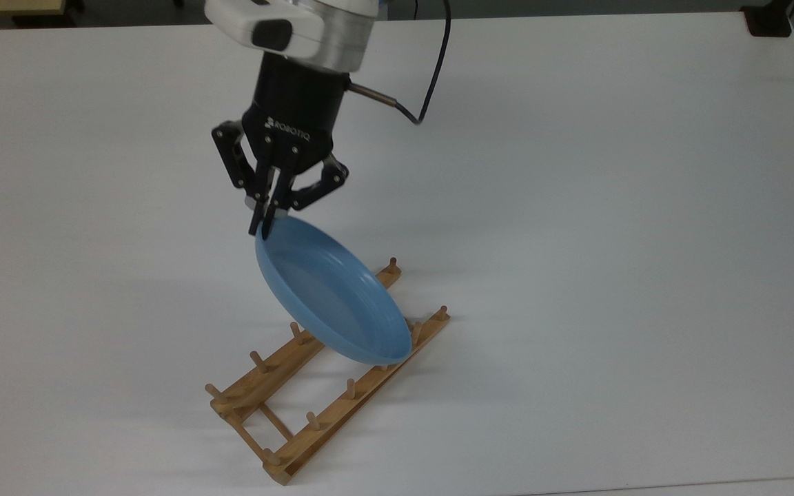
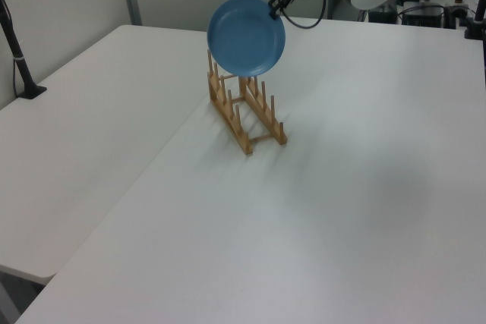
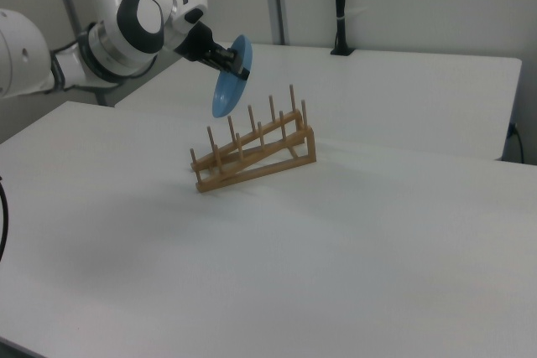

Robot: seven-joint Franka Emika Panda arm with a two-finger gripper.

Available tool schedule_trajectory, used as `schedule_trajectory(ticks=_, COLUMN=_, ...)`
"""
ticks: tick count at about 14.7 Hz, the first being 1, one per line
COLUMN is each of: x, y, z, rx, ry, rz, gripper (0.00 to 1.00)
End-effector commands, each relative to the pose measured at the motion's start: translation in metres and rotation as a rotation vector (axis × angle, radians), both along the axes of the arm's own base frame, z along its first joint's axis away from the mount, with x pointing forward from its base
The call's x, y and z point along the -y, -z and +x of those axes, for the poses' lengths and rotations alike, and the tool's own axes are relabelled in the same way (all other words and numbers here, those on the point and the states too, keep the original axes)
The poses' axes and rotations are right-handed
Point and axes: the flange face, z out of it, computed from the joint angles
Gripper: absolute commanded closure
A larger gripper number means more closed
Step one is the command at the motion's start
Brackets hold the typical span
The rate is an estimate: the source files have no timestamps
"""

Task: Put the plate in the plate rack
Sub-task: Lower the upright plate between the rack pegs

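Pickup done: gripper [image 1: 263, 226] clamped on plate [image 1: 331, 303] rim, plate hanging near-vertical in air over rack [image 1: 280, 399], not touching from what I can tell. Rack empty on desk [image 1: 611, 241]. Left: line up with slot between pegs, lower, let go.

Plate [image 1: 331, 303] plain light blue; plate rack [image 1: 314, 386] light-brown wood; claw [image 1: 264, 227] black; table [image 1: 611, 241] white.

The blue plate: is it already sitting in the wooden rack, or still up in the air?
In the air. The gripper pinches the plate by its rim, tilted nearly on edge, above the rack pegs.
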Motion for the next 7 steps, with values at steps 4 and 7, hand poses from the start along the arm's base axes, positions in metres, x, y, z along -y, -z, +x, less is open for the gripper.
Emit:
schedule_trajectory(ticks=4, x=-0.015, y=0.02, z=0.009, rx=0.128, ry=-0.177, rz=-0.122, gripper=1.0)
schedule_trajectory(ticks=7, x=-0.008, y=0.019, z=0.009, rx=0.151, ry=-0.198, rz=-0.135, gripper=1.0)
